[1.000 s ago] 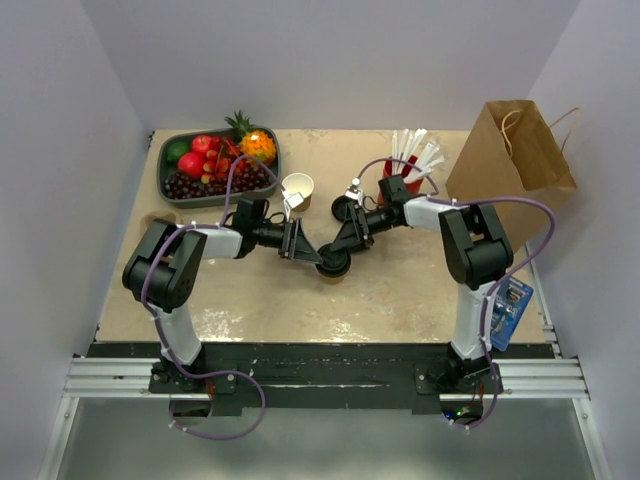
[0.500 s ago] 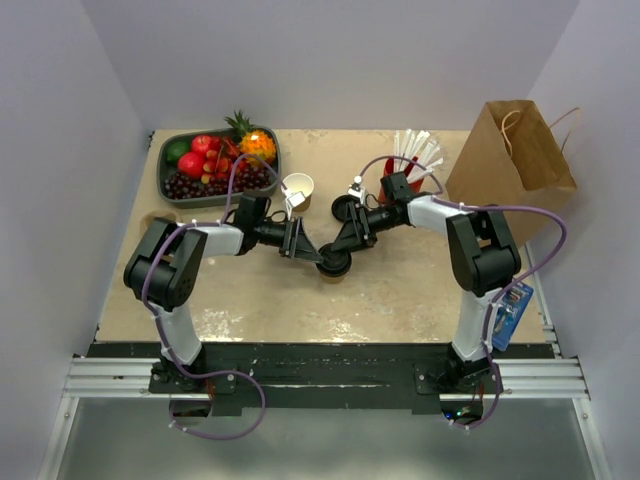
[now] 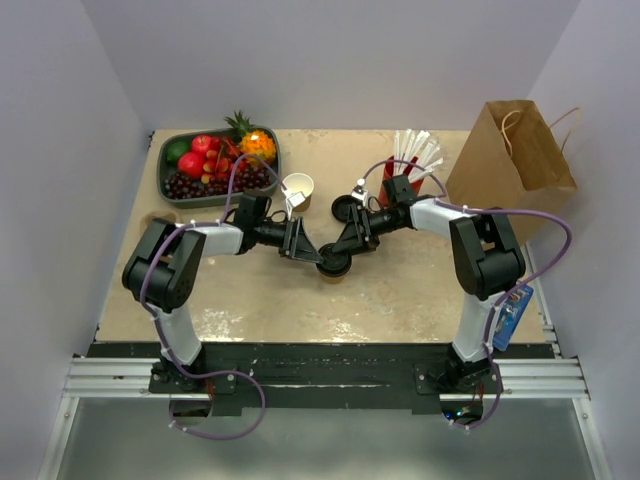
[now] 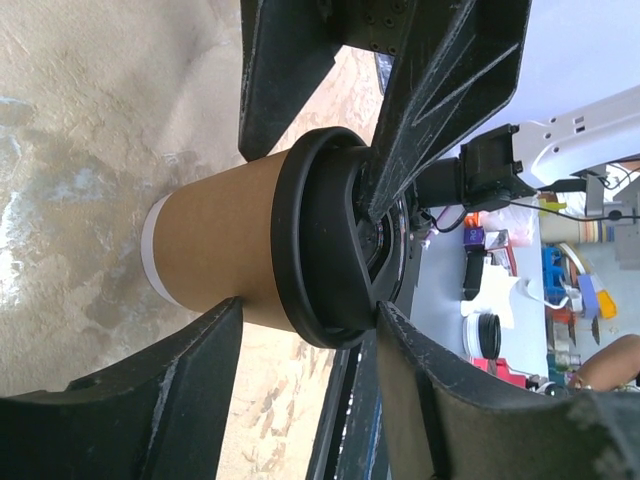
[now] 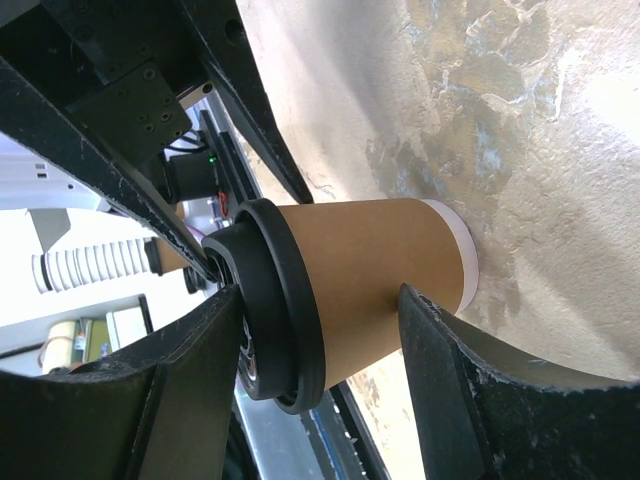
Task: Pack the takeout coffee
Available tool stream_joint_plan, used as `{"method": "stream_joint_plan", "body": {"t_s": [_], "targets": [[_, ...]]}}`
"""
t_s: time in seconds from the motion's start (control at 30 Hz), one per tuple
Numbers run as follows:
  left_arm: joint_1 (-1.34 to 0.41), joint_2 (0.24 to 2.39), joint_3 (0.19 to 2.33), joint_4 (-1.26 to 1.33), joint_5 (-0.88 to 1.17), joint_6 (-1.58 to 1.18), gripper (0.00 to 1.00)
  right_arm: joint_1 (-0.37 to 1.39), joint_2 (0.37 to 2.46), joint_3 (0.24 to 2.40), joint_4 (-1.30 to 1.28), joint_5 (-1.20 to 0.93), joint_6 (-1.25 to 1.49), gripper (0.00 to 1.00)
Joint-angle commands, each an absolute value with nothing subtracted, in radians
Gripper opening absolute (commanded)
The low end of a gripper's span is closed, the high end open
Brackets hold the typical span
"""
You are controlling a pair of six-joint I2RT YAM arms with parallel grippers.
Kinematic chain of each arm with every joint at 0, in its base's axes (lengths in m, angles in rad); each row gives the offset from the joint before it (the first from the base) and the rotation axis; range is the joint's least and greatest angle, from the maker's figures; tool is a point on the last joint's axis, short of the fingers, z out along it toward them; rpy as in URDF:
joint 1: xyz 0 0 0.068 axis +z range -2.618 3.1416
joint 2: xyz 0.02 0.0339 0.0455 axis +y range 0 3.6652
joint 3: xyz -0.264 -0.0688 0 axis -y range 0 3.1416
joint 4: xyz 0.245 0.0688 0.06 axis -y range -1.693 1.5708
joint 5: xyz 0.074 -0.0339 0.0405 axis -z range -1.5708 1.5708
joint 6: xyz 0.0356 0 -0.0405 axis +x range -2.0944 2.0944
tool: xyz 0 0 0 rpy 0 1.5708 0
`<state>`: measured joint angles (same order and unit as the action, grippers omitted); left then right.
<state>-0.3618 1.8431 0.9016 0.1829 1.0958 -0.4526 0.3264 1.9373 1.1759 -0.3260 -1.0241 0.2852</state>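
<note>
Slightly narrower, left end effector (image 4: 310, 308) and right end effector (image 5: 320, 295) stand part-open; takeout coffee (image 4: 220, 240) tan, black-lidded.

Tan takeout coffee (image 4: 220, 235) (white base band), black lid (image 4: 312, 250)

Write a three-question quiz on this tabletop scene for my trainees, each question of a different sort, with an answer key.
1. True or false: the takeout coffee stands upright on the table with its black lid on.
2. Multiple choice: the tray at the far left of the table holds A) fruit B) straws C) paper bags.
3. Short answer: on which side of the table, left or right, does the brown paper bag stand?
Key: 1 true; 2 A; 3 right.
</note>
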Motion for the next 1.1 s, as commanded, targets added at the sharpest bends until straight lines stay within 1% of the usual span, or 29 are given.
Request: {"method": "stream_joint_plan", "body": {"t_s": [0.0, 0.17, 0.27, 0.33, 0.37, 0.47, 0.6, 0.83, 1.07], "targets": [[-0.356, 1.925, 0.854, 0.064, 0.654, -0.314, 0.58, 0.327, 2.017, 1.130, -0.411, -0.713, 0.221, 0.59], [-0.357, 1.901, 0.867, 0.034, 0.617, -0.304, 0.59, 0.319, 2.007, 1.109, -0.393, -0.684, 0.276, 0.58], [-0.357, 1.893, 0.873, 0.029, 0.617, -0.304, 0.59, 0.321, 1.996, 1.120, -0.412, -0.692, 0.238, 0.60], [-0.356, 1.872, 0.861, 0.057, 0.687, -0.299, 0.60, 0.328, 1.967, 1.146, -0.405, -0.751, 0.206, 0.63], [-0.356, 1.861, 0.859, 0.087, 0.712, -0.295, 0.60, 0.330, 1.944, 1.150, -0.390, -0.771, 0.183, 0.66], [-0.356, 1.824, 0.842, 0.176, 0.813, -0.308, 0.62, 0.337, 1.846, 1.150, -0.330, -0.816, 0.149, 0.73], [-0.353, 1.790, 0.848, 0.278, 0.965, -0.360, 0.64, 0.339, 1.805, 1.184, -0.342, -0.865, 0.120, 0.77], [-0.334, 1.752, 0.858, 0.270, 1.005, -0.387, 0.65, 0.334, 1.758, 1.178, -0.365, -0.885, 0.118, 0.78], [-0.314, 1.698, 0.821, 0.316, 1.052, -0.411, 0.65, 0.313, 1.701, 1.137, -0.351, -0.903, 0.133, 0.76]]}}
